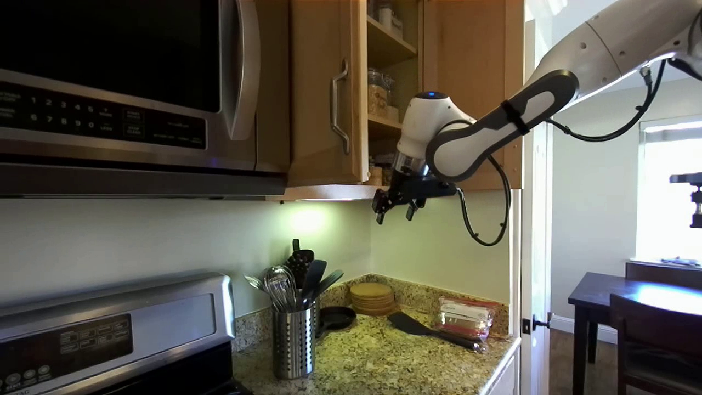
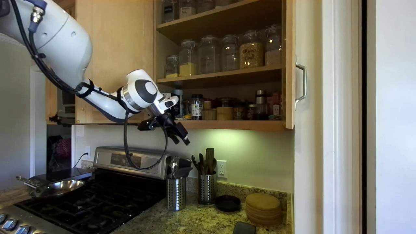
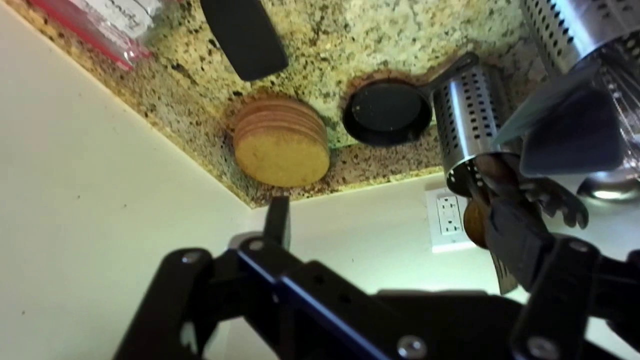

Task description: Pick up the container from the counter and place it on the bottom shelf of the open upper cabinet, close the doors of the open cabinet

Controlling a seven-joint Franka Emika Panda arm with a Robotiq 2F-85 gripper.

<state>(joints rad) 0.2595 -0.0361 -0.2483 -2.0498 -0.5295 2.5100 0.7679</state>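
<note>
tool [image 2: 181,141]: jaws apart, in front of upper cabinet [image 2: 164,48] | door [image 2: 289,65]: open | bottom shelf [image 2: 234,125]: dark-capped jar [image 2: 197,106], upright | bench [image 2: 195,222]: perforated holders [image 2: 176,194], stacked discs [image 2: 264,209]

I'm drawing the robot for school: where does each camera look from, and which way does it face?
An exterior view: seemingly near the stove, facing the counter; the arm and gripper show on the right.
An exterior view: in front of the open upper cabinet, facing into it; the arm shows on the left.
Wrist view: on the arm's end, looking down at the counter; the gripper's fingers show below.
Both exterior views share the arm, stove and upper cabinet.
</note>
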